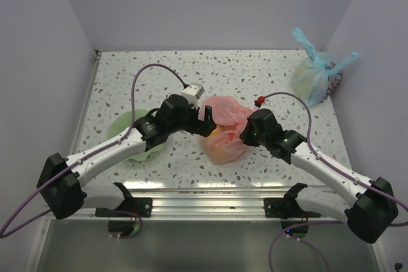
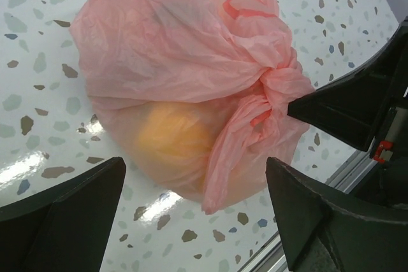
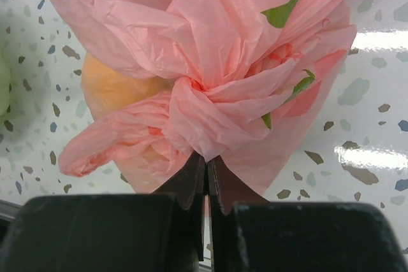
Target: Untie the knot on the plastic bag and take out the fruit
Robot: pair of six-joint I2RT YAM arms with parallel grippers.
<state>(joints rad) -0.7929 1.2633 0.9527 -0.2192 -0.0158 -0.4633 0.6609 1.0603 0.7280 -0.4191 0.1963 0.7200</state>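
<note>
1. Pink bag (image 1: 224,133) sits on the middle of the bench (image 1: 268,74), somewhat nearer the near edge, between the two arms.
2. Knot (image 3: 204,109) is tied: a tight bunched tuft on the side of the bag that faces the right arm, with the loose ears flaring out around it. Not undone in any view.
3. Fruit (image 2: 169,135) is all inside. One round orange-yellow piece shows through the film; the other pieces cannot be made out.
4. Right gripper (image 3: 205,164) has its fingers pressed nearly together, the tips pushed into the underside of the knot. It looks to be pinching a fold of the knot, though the film hides the very tips.
5. Left gripper (image 2: 194,164) is spread wide and holds nothing. It hangs over the bag from the left-edge side, the bag's body between and beyond its fingers, no contact visible.
6. Green bowl (image 1: 131,139) lies near the left edge under the left arm. No fruit can be seen in it, though the arm hides part of it.
7. Blue bag (image 1: 313,76) stands in the far right corner, well apart and also tied.
8. Judgement on progress — early stage. A first hold on the knot seems made, nothing more. Left to do: loosen and pull the ears apart, open the mouth, and lift out each piece — likely into the bowl.
</note>
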